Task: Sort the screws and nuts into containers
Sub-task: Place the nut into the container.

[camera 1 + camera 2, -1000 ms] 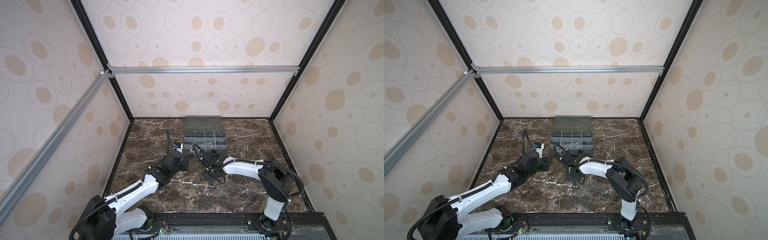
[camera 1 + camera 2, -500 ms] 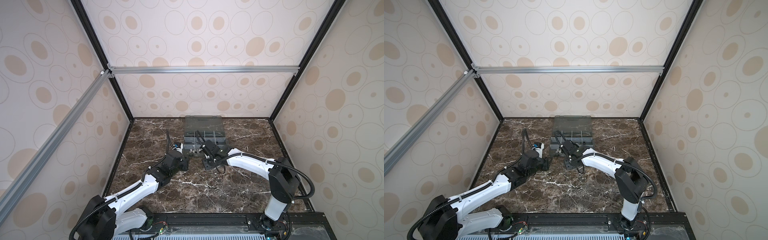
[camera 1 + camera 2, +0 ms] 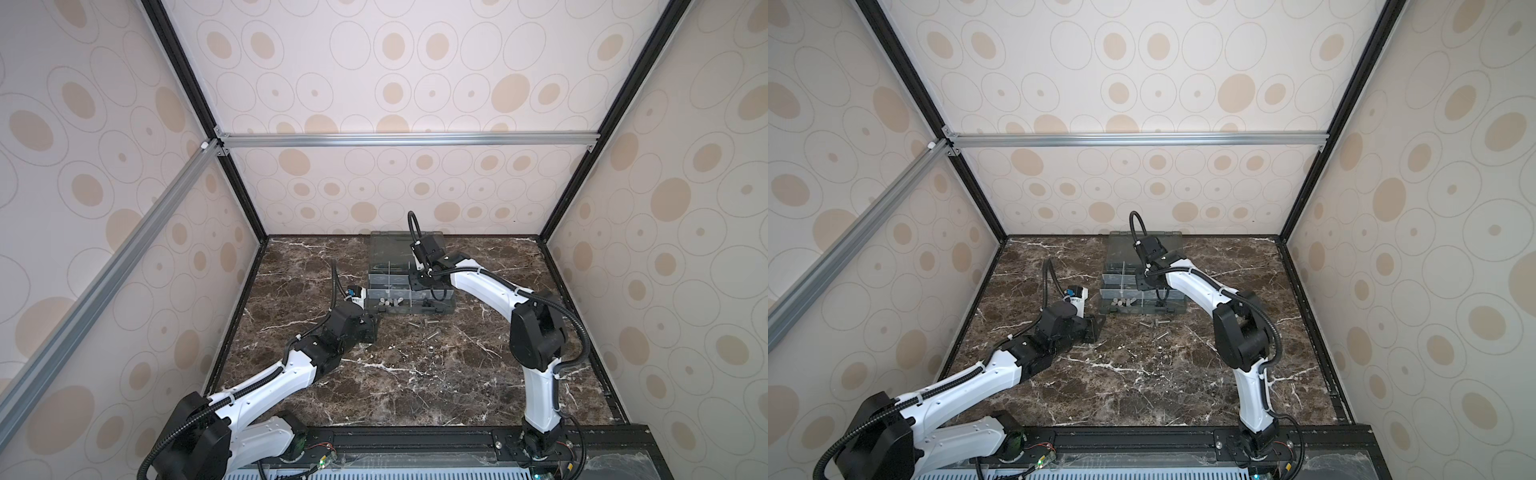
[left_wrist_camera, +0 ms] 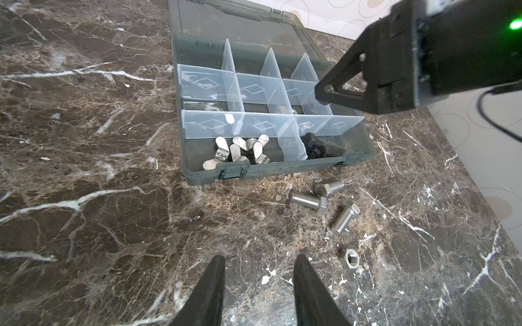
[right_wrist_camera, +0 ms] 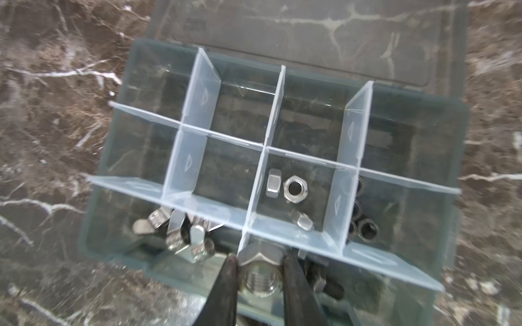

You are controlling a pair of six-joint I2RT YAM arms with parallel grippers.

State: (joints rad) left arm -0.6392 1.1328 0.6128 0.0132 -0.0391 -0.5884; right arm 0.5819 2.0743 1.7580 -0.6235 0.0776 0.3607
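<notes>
My right gripper [image 5: 260,257] is shut on a silver hex nut [image 5: 261,278], held over the front row of the containers [image 5: 282,84] in the grey organiser box [image 3: 388,253]. Silver nuts [image 5: 293,187] lie in a middle compartment, and black nuts [image 5: 364,225] in the one beside it. Three silver screws [image 4: 308,201] and one loose nut [image 4: 350,258] rest on the table just before the box. My left gripper [image 4: 260,257] hangs open over bare table near them, holding nothing. In both top views the right gripper [image 3: 1148,286] is above the box.
Wing nuts [image 4: 240,152] fill the front compartment and black screws [image 4: 315,145] lie in the one beside it. The box lid [image 4: 234,25] lies open flat behind. Marble table [image 3: 395,395] is ringed by patterned walls and black frame posts.
My right arm has lifted from the table in front of the box and swung back over the compartments. The left arm has not moved.
</notes>
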